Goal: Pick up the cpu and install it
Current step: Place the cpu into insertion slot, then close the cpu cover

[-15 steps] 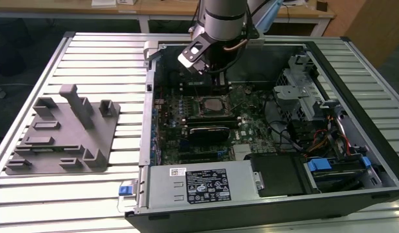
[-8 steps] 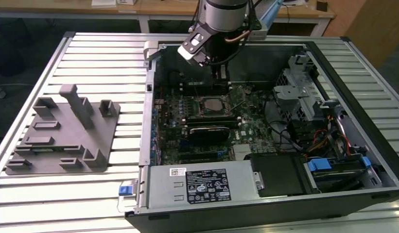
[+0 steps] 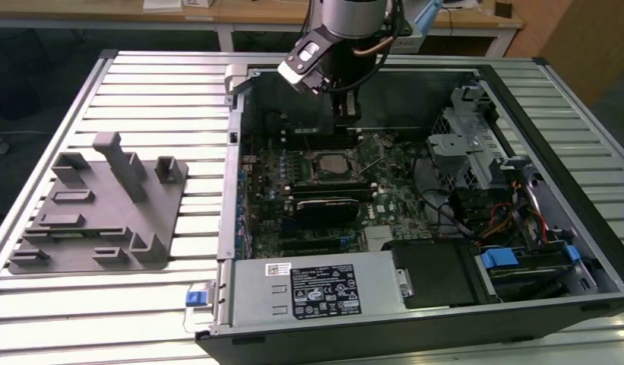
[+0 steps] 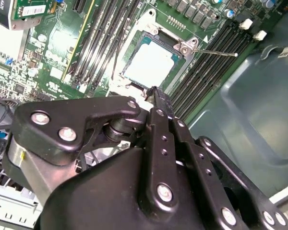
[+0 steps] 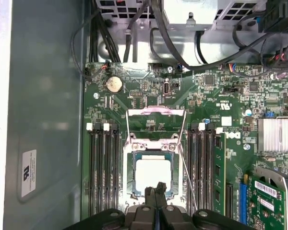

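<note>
The cpu (image 5: 153,175), a square chip with a pale silvery top, lies flat in the motherboard socket (image 5: 130,178); it also appears in the second wrist view (image 4: 149,64) and in the exterior view (image 3: 332,163). The socket's metal load plate (image 5: 156,125) is swung open beside it, and the thin lever (image 5: 188,179) stands free. My gripper (image 5: 156,190) hangs just above the near edge of the cpu, fingers pressed together with nothing between them (image 4: 156,92). In the exterior view the gripper (image 3: 347,115) reaches down into the open computer case.
The open case (image 3: 514,99) rings the motherboard with its walls. Memory slots (image 5: 103,167) flank the socket on both sides. Cables (image 5: 134,33) and a drive cage (image 3: 464,129) crowd one side. A grey fixture plate (image 3: 99,205) sits on the slatted table at the exterior view's left.
</note>
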Controlling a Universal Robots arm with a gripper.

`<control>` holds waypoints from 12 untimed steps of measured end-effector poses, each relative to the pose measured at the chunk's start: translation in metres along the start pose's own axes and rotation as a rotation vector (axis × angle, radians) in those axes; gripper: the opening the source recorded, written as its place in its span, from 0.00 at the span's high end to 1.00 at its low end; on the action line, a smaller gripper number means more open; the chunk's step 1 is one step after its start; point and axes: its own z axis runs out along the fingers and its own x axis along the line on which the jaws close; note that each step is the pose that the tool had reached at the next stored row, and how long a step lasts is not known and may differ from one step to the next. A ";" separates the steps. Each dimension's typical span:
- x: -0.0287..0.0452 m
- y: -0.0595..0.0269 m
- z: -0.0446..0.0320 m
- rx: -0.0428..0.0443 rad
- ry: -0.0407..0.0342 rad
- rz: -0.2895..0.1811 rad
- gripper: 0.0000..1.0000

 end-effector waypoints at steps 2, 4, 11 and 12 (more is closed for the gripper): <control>0.0000 0.0000 -0.0005 0.0000 -0.0001 0.000 0.89; 0.0000 0.0000 -0.0009 0.0000 -0.0001 0.000 0.89; 0.0000 0.0000 -0.0011 0.0000 -0.0001 0.000 0.89; 0.0000 0.0000 -0.0011 0.0000 -0.0001 0.000 0.89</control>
